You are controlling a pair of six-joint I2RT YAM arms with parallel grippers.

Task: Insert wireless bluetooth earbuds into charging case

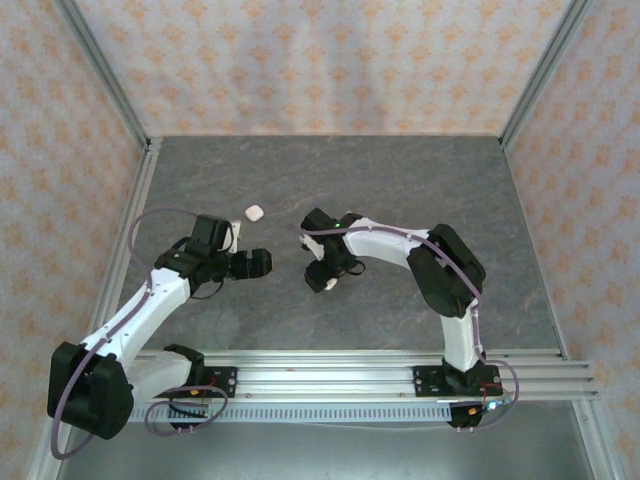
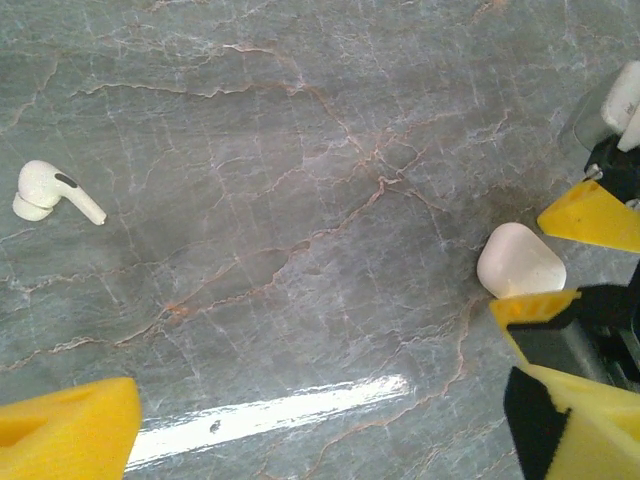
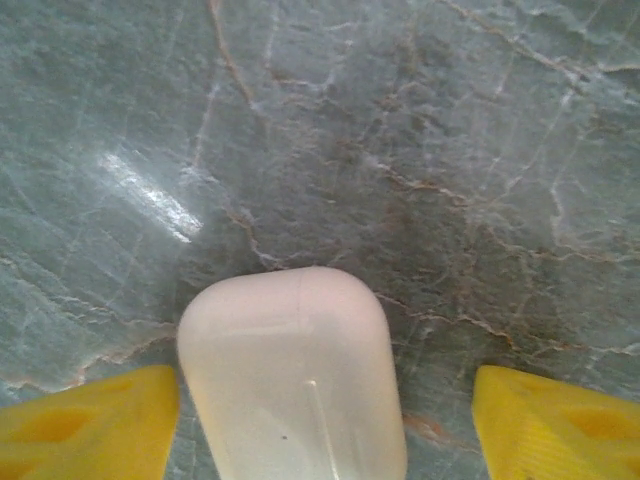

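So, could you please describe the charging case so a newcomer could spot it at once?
On the grey marbled table, find the right gripper. Between its open yellow fingers sits the charging case, a smooth rounded white pebble, bulkier than the stemmed earbud lying apart.

Case (image 3: 295, 380) btm past frame edge

Grey veined table (image 2: 300, 150), white earbud (image 2: 50, 195) lying on it, white case (image 3: 295, 380) well apart
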